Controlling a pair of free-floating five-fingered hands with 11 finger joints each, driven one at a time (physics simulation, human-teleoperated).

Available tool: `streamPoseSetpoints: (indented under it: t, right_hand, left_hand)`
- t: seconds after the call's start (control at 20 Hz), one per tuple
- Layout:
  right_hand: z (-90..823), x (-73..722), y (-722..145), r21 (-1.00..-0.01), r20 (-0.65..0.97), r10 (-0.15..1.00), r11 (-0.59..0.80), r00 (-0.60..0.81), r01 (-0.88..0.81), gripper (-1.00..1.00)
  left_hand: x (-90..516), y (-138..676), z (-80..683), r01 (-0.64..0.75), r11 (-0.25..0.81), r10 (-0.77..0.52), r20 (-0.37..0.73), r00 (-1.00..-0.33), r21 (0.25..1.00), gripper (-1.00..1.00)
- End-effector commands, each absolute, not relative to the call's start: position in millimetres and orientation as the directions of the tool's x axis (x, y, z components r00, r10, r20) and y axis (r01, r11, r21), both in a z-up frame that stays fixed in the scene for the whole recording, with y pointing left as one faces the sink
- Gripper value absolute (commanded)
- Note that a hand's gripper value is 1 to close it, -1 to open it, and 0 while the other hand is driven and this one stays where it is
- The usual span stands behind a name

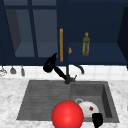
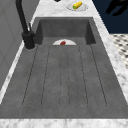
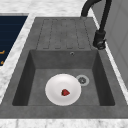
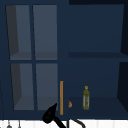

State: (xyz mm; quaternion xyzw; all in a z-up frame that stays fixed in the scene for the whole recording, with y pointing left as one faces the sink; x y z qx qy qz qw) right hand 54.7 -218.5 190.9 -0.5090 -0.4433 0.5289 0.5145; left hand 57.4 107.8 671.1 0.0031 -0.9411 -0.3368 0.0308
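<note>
My left hand (image 1: pixel 49 64) hangs above the faucet (image 1: pixel 67 79), just left of the lower end of a wooden door handle (image 1: pixel 61 45). Its fingers are straight and point up at the handle, with a small gap between. The upper view has the same hand (image 4: pixel 50 114) beside the handle (image 4: pixel 61 97). My right hand (image 1: pixel 97 120) floats low at the sink's front right edge and holds nothing. In the left side view its fingers (image 2: pixel 116 6) look loosely spread. A white plate (image 3: pixel 62 88) with a small red piece (image 3: pixel 65 92) lies in the basin.
A red ball (image 1: pixel 67 115) sits at the sink's front edge and covers part of the plate (image 1: pixel 88 108). On the open cabinet shelf stand an olive bottle (image 1: pixel 85 44) and a small orange thing (image 1: pixel 70 50). A plate with corn (image 2: pixel 77 5) rests on the counter. Utensils (image 1: pixel 12 70) hang at the left wall.
</note>
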Motion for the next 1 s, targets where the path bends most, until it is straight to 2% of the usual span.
streamPoseSetpoints:
  t: [0.0, 0.2, 0.35, 0.95]
  right_hand:
    - [190.9, 54.7, -218.5, -0.993, -0.082, 0.995, -0.078, 0.048, -0.093, 0.0]
    - [190.9, 54.7, -218.5, -0.993, -0.082, 0.995, -0.078, 0.048, -0.093, 0.0]
    - [190.9, 54.7, -218.5, -0.993, -0.082, 0.995, -0.078, 0.048, -0.093, 0.0]
    - [190.9, 54.7, -218.5, -0.993, -0.082, 0.995, -0.078, 0.048, -0.093, 0.0]
  left_hand:
    - [54.3, 107.8, 671.1, -0.004, 0.847, -0.085, 0.127, -0.988, 0.532, -1.0]
    - [55.3, 107.5, 671.4, -0.011, 0.85, -0.083, 0.114, -0.99, 0.527, -1.0]
    - [55.3, 107.3, 671.6, -0.043, 0.852, -0.09, 0.065, -0.994, 0.522, -1.0]
    - [55.9, 103.2, 674.9, -0.047, 0.866, -0.087, 0.059, -0.994, 0.498, -1.0]
